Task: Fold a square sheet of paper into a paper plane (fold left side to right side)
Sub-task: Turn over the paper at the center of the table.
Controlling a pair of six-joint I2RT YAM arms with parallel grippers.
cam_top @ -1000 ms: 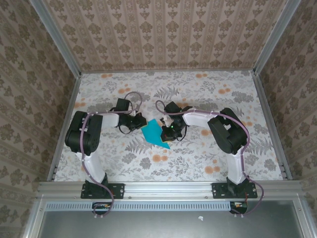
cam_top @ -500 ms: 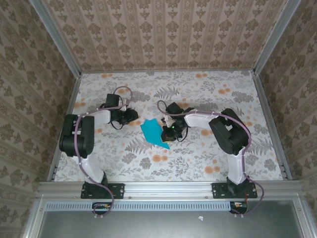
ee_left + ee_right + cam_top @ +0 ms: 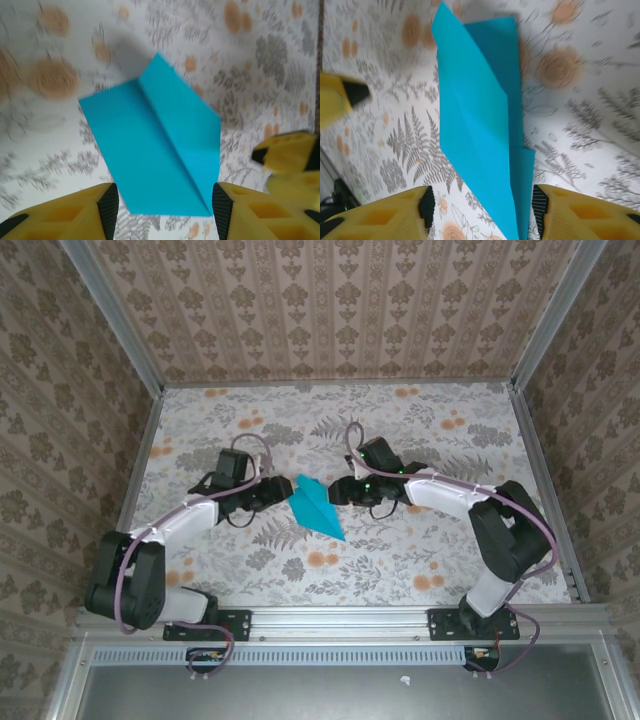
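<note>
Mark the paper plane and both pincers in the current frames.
paper plane (image 3: pixel 312 506): top view, middle of the folded blue body.
left pincer (image 3: pixel 165 202): left wrist view, midway between its yellow fingertips.
right pincer (image 3: pixel 483 202): right wrist view, midway between its yellow fingertips.

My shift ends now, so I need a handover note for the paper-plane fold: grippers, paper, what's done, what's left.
Left gripper: open, holding nothing.
Right gripper: open, holding nothing.
Bright cyan-blue folded paper plane: lies free on the floral-patterned table, between the two grippers.
Done: the paper is folded into a pointed dart with a long crease down it.
Left: it looks finished; probably only backing the arms away.
</note>
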